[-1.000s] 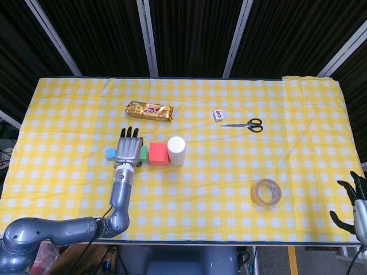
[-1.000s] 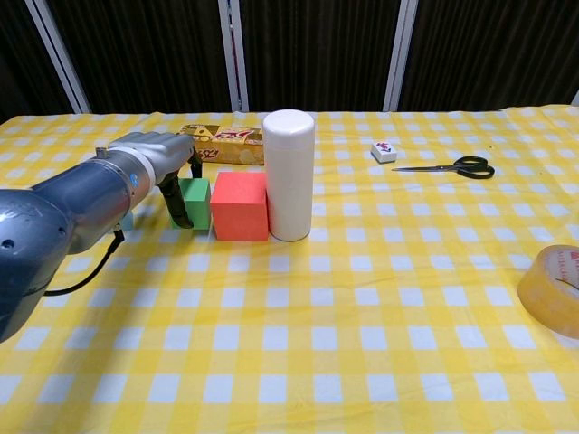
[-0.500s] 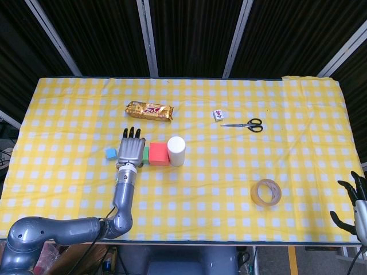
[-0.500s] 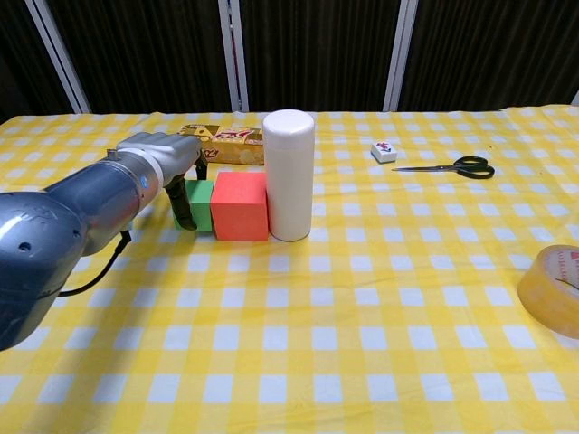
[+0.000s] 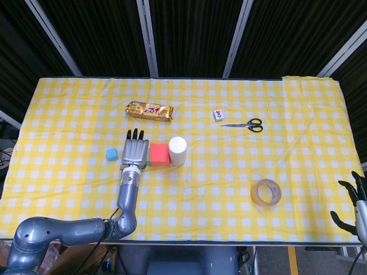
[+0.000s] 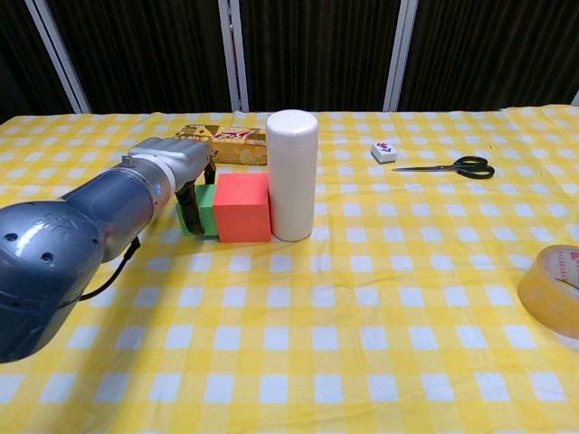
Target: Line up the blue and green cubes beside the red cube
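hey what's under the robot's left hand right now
The left hand covers the green cube, which sits against the red cube. The head view hides most of the green cube, and whether the fingers grip it cannot be told.

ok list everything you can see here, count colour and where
red cube: 1, red, middle left, against the white cylinder
green cube: 1, green, against the red cube's left side, under the left hand
blue cube: 1, blue, alone, left of the left hand
white cylinder: 1, white, upright, right of the red cube
snack packet: 1, gold, behind the cubes
small tile: 1, white with a print, far middle
scissors: 1, black handles, right of the tile
tape roll: 1, tan, near right
tablecloth: 1, yellow and white check
left hand: grey, over the green cube
right hand: dark, over the table's near right corner, holds nothing
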Controlling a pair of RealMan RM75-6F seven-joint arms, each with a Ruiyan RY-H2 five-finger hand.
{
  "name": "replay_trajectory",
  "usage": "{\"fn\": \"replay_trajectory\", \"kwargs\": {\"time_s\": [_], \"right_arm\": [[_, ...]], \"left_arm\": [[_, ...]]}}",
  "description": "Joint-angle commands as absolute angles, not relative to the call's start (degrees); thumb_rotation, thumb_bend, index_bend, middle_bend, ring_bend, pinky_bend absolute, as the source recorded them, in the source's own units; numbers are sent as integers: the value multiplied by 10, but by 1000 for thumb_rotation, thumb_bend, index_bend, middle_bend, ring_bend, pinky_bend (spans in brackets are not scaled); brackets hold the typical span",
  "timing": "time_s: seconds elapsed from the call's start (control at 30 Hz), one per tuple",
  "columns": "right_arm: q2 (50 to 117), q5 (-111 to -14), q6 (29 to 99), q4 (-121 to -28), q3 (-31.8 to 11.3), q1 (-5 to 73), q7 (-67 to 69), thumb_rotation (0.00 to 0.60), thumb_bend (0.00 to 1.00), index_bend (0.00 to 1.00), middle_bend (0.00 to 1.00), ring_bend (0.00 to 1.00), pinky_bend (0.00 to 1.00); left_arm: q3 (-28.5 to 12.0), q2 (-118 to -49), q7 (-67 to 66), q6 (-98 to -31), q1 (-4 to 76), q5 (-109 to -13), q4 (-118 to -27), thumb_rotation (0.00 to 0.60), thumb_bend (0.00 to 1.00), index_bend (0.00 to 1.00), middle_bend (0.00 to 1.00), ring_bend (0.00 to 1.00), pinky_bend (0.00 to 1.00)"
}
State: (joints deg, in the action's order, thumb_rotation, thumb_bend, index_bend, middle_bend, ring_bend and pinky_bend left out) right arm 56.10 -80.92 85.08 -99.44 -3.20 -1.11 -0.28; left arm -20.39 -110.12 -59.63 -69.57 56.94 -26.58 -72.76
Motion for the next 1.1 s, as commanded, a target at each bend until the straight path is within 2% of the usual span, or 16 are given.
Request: {"fn": "replay_trajectory", "kwargs": {"time_s": [0.03,1.1], "right_arm": [[561,-809,850,-994,-32,-11,-2,600,317,211,0,0,0],[560,-806,847,-993,-33,-10,0,600,317,211,0,0,0]], "left_arm": [[-203,-1104,-598,-697,570,-267,-725,600,427,475,73,0,0],[-201,-1114,-617,-702,570,-269,-710,600,427,475,71,0,0]]}}
